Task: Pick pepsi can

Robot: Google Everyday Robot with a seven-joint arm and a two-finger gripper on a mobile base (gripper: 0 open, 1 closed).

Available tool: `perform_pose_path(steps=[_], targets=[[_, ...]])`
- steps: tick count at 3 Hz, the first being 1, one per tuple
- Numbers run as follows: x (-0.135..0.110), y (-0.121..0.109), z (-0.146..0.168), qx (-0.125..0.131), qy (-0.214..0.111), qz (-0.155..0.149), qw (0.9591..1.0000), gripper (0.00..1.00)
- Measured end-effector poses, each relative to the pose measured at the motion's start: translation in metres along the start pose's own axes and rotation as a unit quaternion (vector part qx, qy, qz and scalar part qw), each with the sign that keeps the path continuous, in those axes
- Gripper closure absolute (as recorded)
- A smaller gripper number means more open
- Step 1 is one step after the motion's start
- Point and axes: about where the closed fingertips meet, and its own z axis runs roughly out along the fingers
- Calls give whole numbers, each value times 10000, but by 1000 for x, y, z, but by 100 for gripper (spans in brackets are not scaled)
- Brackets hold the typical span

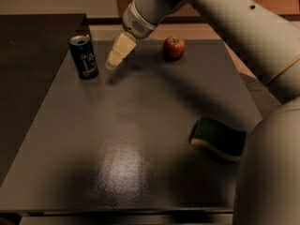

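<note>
The pepsi can (84, 56) is dark blue with a silver top and stands upright near the table's far left corner. My gripper (112, 63) hangs from the large white arm and points down-left, just right of the can and a little above the tabletop. It does not touch the can and holds nothing that I can see.
A red apple (174, 48) sits at the far middle of the dark grey table (126, 144). A green and yellow sponge (218, 138) lies at the right. My arm (243, 36) crosses the upper right and fills the right edge.
</note>
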Motion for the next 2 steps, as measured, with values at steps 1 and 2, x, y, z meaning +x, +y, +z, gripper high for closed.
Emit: perform_pose_path(steps=[1, 2], targets=[[-12, 10, 25, -225, -105, -74, 9997, 0], [-26, 14, 45, -356, -204, -143, 9991, 0]])
